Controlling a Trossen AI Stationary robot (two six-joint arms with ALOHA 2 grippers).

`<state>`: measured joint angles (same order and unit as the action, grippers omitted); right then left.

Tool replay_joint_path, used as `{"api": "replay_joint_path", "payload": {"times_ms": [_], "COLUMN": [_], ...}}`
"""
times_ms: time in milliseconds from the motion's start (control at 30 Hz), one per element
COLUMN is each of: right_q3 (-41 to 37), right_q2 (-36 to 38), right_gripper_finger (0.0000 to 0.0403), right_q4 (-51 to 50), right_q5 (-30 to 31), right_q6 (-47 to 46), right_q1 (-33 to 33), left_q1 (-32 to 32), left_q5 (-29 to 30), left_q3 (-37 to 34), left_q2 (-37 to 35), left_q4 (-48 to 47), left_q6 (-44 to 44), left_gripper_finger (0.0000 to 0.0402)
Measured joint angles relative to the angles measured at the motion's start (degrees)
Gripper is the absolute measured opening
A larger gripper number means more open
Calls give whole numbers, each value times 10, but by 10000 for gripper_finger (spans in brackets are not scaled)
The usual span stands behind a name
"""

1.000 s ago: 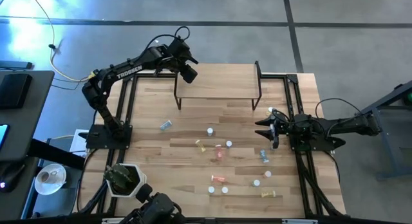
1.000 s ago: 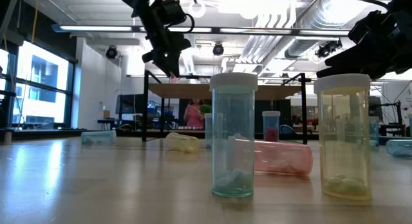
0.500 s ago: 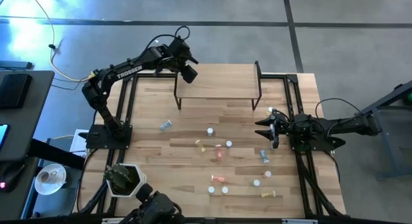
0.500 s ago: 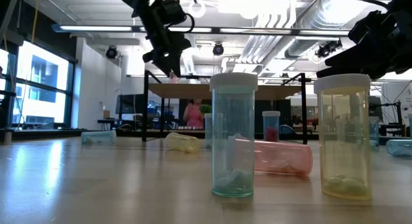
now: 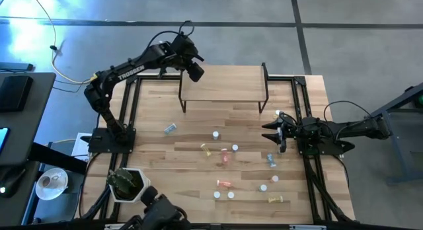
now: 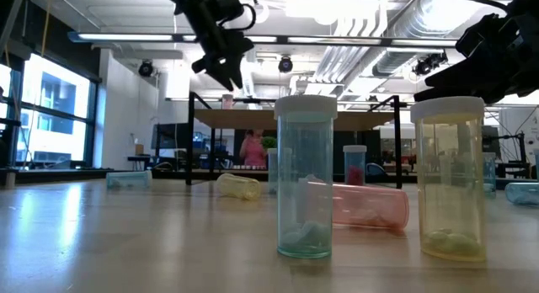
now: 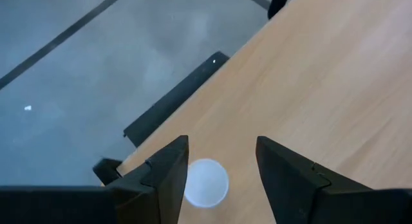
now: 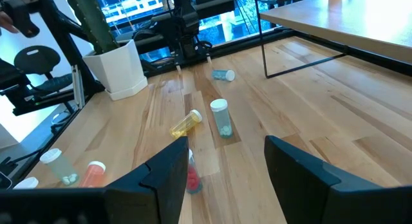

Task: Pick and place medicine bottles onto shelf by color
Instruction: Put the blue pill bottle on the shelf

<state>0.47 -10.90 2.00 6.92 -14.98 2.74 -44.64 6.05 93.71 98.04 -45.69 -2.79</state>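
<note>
The shelf, a light-wood board on black legs, stands at the table's far edge. A pink bottle with a white cap stands upright on the shelf's left end. My left gripper hangs open above it. In the left wrist view the cap shows below and between the fingers, apart from them. More bottles lie or stand on the tabletop: blue, yellow, red. My right gripper waits open and level at the table's right side.
Close to the low camera stand a green bottle and a yellow one, with a pink one lying behind them. A white planter sits at the near left corner. Most of the shelf top is bare.
My left gripper has risen straight up from the shelf's left end. The pink bottle stays upright on the shelf, now clear below the fingers.
</note>
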Motion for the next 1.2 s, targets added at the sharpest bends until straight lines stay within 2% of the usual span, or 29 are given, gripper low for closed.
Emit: {"api": "replay_joint_path", "payload": {"times_ms": [200,367,667,800,1067,1200], "right_q3": [0,0,0,0,0,0], "right_q2": [0,0,0,0,0,0], "right_gripper_finger": [195,195,195,195,195,195], "right_q4": [0,0,0,0,0,0], "right_q5": [0,0,0,0,0,0], "right_q6": [0,0,0,0,0,0], "right_q1": [0,0,0,0,0,0], "left_q1": [0,12,56,82,147,177], "left_q5": [5,1,-102,-145,-145,-144], "left_q3": [38,52,45,-23,-186,-242], "left_q2": [-2,-11,-50,-79,-167,-206], "left_q4": [-20,-34,-37,-10,133,182], "left_q6": [15,60,106,104,65,57], "left_gripper_finger": [173,172,172,172,172,172]}}
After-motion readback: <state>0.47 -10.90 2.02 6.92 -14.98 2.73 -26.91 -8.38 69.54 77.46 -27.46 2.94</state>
